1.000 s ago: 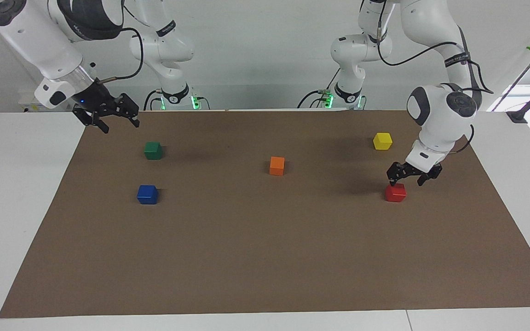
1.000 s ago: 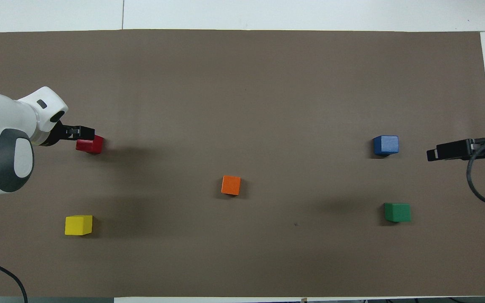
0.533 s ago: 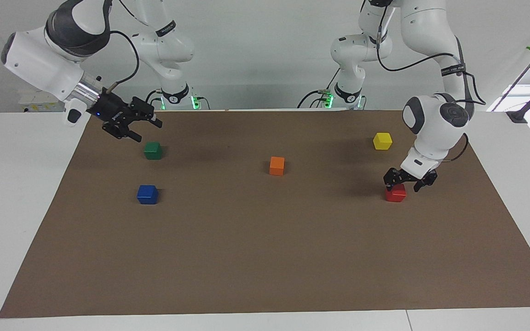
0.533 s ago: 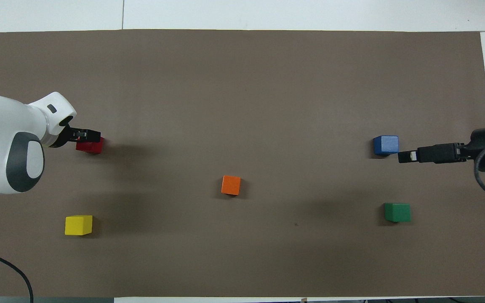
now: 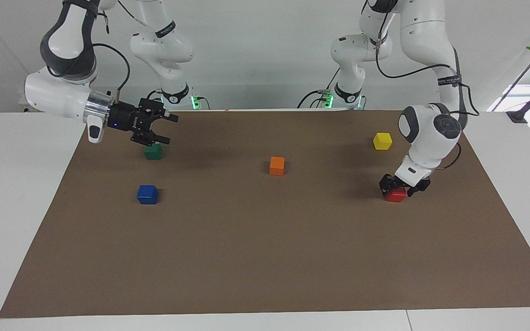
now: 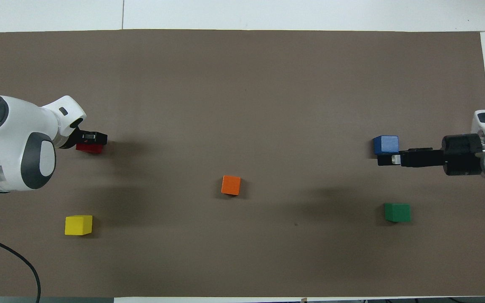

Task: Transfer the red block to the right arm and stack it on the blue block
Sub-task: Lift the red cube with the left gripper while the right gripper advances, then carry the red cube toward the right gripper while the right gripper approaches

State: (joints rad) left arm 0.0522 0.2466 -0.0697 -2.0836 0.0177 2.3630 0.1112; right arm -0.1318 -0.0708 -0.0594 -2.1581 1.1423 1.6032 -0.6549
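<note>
The red block sits on the brown mat toward the left arm's end; it also shows in the overhead view. My left gripper is down at it, open, with a finger on either side of the block, and it covers part of the block from above. The blue block sits alone toward the right arm's end. My right gripper is open and empty, held level in the air over the mat between the green and blue blocks.
A green block lies nearer to the robots than the blue one. An orange block sits mid-mat. A yellow block lies nearer to the robots than the red one. The brown mat covers most of the table.
My left gripper has come down until its fingers straddle the red block. My right arm has swung in from the table's end to over the mat by the green and blue blocks.
</note>
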